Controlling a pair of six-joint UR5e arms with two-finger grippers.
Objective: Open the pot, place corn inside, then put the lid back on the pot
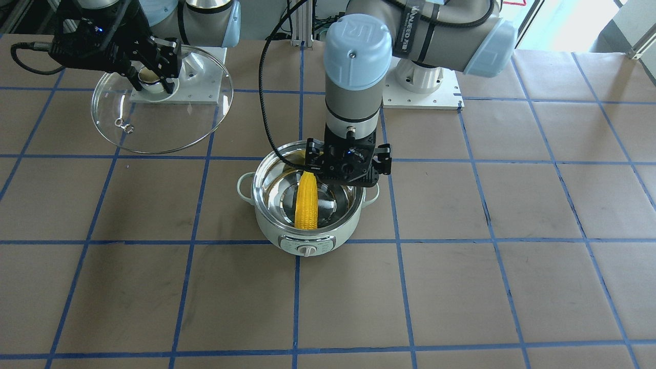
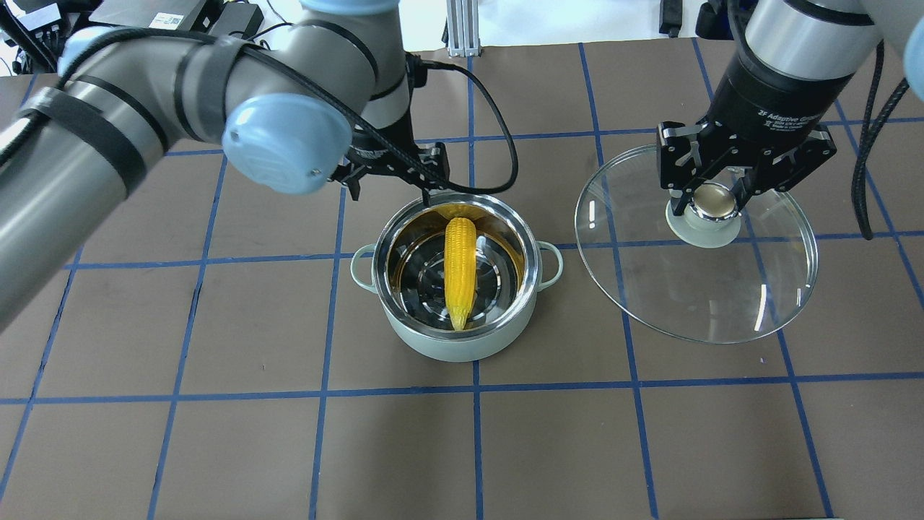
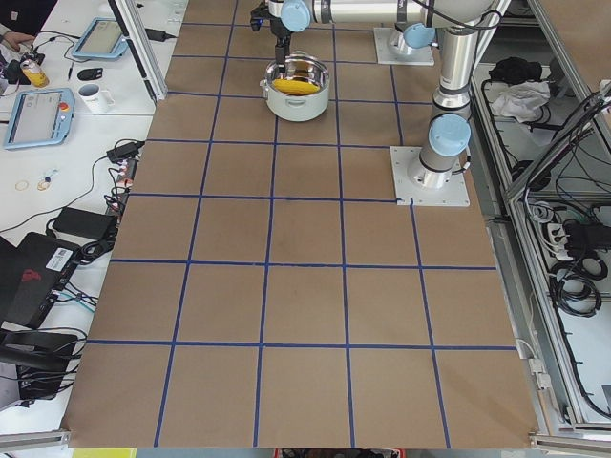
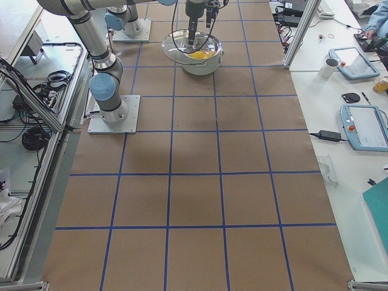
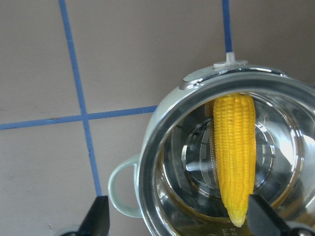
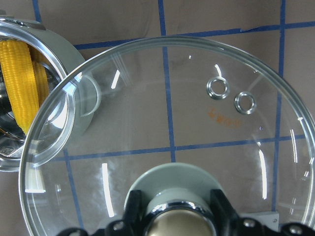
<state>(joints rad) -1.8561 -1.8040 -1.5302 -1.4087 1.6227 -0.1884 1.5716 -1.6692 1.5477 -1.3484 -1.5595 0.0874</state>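
The mint-green pot (image 2: pixel 455 348) stands open at the table's middle; it also shows in the front view (image 1: pixel 266 225) and the left wrist view (image 5: pixel 147 162). The yellow corn (image 2: pixel 460 271) lies inside it, tip away from the control panel, free of any fingers (image 1: pixel 307 205) (image 5: pixel 235 157). My left gripper (image 1: pixel 348 173) is open above the pot's robot-side rim, its fingers (image 5: pixel 98 219) spread wide. My right gripper (image 2: pixel 711 206) is shut on the beige-gold knob of the glass lid (image 2: pixel 693 289) and holds it beside the pot, above the table (image 1: pixel 154 128) (image 6: pixel 172 113).
Brown table paper carries a blue tape grid. Two arm base plates (image 1: pixel 420 95) stand at the robot side. A black cable (image 2: pixel 498 144) loops near the pot's far rim. A side bench holds tablets and a mug (image 3: pixel 95 95).
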